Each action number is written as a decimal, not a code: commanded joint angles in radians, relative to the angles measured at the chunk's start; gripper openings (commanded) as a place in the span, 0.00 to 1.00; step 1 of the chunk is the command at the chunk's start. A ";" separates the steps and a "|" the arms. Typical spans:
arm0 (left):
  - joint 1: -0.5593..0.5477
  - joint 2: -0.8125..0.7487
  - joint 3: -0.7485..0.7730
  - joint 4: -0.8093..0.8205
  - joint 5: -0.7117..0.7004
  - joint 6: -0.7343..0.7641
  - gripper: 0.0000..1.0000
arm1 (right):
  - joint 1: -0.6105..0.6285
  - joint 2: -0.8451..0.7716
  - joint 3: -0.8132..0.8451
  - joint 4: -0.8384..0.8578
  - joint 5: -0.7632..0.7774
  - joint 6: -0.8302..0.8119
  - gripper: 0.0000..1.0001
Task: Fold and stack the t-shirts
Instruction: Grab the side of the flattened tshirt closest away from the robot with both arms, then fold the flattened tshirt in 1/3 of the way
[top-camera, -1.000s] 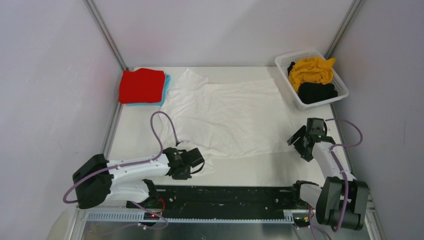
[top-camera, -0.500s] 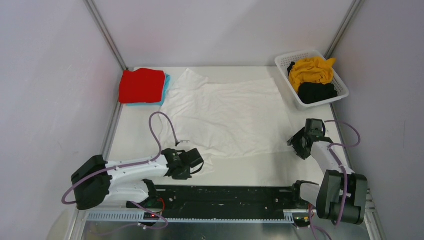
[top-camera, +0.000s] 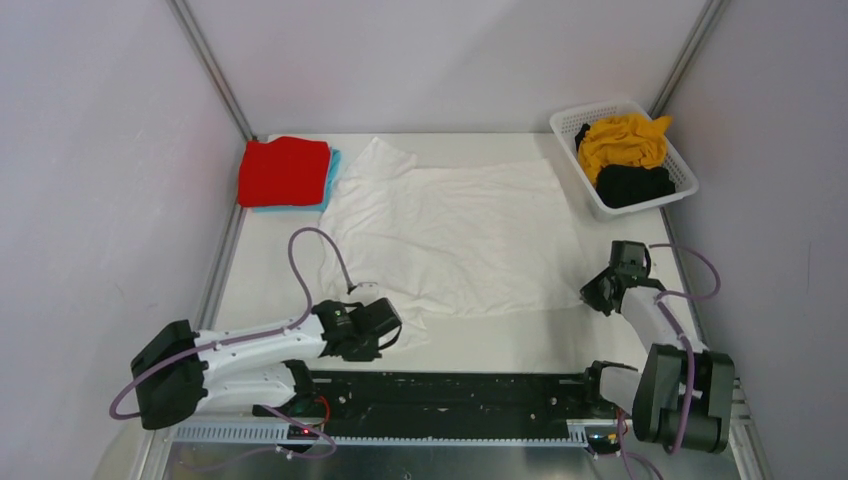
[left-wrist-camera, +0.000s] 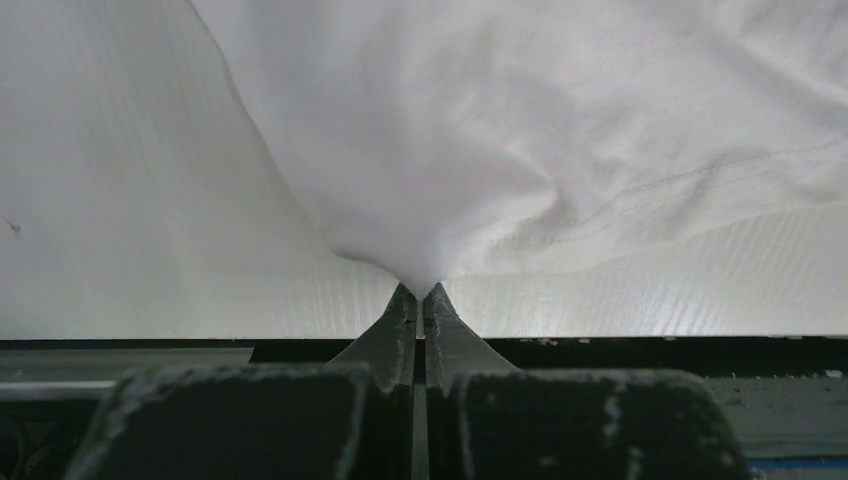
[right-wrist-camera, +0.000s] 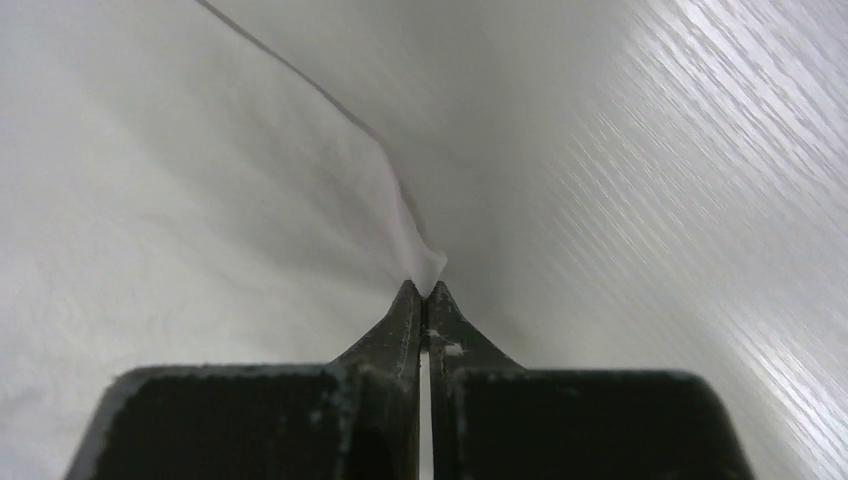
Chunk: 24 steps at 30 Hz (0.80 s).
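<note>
A white t-shirt (top-camera: 455, 235) lies spread across the middle of the table. My left gripper (top-camera: 385, 322) is shut on its near left corner; in the left wrist view the cloth (left-wrist-camera: 500, 140) bunches into the pinched tips of the gripper (left-wrist-camera: 420, 292). At the shirt's near right edge, my right gripper (top-camera: 592, 295) is shut on a corner of the cloth (right-wrist-camera: 425, 262), which sits between the tips of the gripper (right-wrist-camera: 424, 288). A folded red t-shirt (top-camera: 284, 171) rests on a light blue one (top-camera: 333, 170) at the back left. Mustard yellow (top-camera: 622, 139) and black (top-camera: 633, 184) t-shirts lie crumpled in the basket.
The white slotted basket (top-camera: 572, 125) stands at the back right corner. Metal frame posts (top-camera: 210, 60) rise along both back corners. A black rail (top-camera: 450, 392) runs along the near edge between the arm bases.
My right gripper has closed from wide open onto the shirt's near right corner and come down to the table. The left arm has shifted slightly left, still holding its corner.
</note>
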<state>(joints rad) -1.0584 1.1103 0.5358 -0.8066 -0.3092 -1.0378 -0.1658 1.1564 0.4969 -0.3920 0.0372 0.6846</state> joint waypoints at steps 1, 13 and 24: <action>-0.004 -0.073 -0.010 0.002 0.039 0.019 0.00 | -0.004 -0.135 -0.010 -0.127 0.053 0.014 0.00; -0.006 -0.363 -0.063 -0.176 0.212 -0.033 0.00 | 0.028 -0.494 -0.046 -0.365 0.066 0.121 0.00; -0.006 -0.353 0.022 -0.043 0.082 0.026 0.00 | 0.098 -0.517 -0.072 -0.344 0.095 0.147 0.00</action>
<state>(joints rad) -1.0584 0.6975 0.4889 -0.9615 -0.1753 -1.0668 -0.0731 0.6266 0.4221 -0.7525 0.1074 0.8360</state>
